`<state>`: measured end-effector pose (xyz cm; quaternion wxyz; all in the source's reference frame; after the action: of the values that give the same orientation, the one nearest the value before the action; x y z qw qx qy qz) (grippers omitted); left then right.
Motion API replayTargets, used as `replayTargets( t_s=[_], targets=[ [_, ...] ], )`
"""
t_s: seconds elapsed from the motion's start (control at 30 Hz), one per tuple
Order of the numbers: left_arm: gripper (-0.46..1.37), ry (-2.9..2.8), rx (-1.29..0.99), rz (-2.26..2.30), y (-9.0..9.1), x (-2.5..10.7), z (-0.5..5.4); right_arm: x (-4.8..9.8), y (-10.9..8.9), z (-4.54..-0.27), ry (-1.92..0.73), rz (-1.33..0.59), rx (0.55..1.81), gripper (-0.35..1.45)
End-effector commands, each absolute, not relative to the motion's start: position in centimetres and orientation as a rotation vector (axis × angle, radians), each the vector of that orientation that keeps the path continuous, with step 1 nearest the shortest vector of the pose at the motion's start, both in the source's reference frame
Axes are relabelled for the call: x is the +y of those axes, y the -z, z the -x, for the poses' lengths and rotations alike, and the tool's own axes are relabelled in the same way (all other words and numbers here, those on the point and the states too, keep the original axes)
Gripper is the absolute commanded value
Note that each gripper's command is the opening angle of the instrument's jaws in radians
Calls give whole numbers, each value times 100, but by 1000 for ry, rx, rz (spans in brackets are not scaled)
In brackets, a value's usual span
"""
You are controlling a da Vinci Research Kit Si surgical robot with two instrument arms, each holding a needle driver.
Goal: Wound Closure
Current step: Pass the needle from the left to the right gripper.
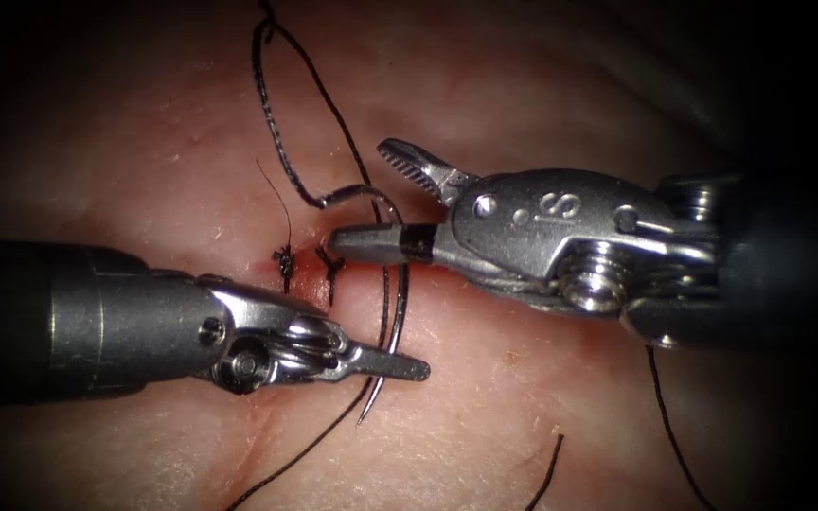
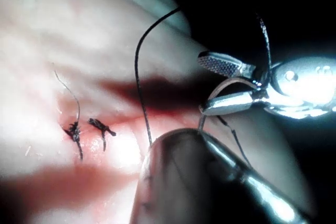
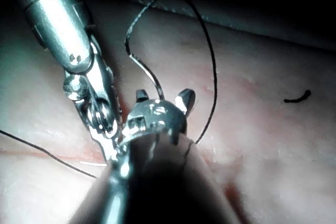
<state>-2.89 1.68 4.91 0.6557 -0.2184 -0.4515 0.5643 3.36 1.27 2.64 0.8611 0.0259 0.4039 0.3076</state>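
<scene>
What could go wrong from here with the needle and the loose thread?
Risks, as I judge them:
1. The left tool grips the needle near its lower part; a glancing grip may let it twist.
2. The right tool is open with the thread looping beside it; it may snag.
3. Two finished knots sit close; pulling might strain them.

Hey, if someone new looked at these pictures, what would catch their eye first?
Probably the right tool, its jaws wide open just above the curved needle. The left tool, coming in from the left, has its jaws shut on the needle low on its curve. Two dark knots sit on the cut in the tissue, left of the needle.
</scene>
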Motion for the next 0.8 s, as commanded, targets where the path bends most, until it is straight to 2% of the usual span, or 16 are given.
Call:
replayTargets(
  t_s=[0.03,0.13,0.17,0.23,0.27,0.3,0.33,0.7,0.77,0.8],
  targets=[
    [-35,-1278,-1025,497,-491,168,289,126,-265,-335,-645,-53,848,77],
    [-35,-1278,-1025,497,-491,168,289,125,-264,-335,-648,-58,847,61],
    [-35,-1278,-1025,497,-491,168,289,124,-264,-334,-645,-62,852,45],
    [-35,-1278,-1025,497,-491,168,289,124,-263,-333,-643,-65,850,25],
    [-35,-1278,-1025,497,-491,168,289,123,-263,-333,-641,-68,846,10],
    [-35,-1278,-1025,497,-491,168,289,123,-263,-333,-638,-71,842,-16],
    [-35,-1278,-1025,497,-491,168,289,122,-263,-332,-635,-77,835,-34],
    [-35,-1305,-1048,541,-490,166,287,119,-264,-321,-617,-97,814,-35],
    [54,-1266,-1082,598,-490,166,287,120,-264,-321,-617,-97,814,-35],
    [87,-1243,-1087,630,-490,166,287,120,-264,-321,-617,-97,814,-35]
  ],
)
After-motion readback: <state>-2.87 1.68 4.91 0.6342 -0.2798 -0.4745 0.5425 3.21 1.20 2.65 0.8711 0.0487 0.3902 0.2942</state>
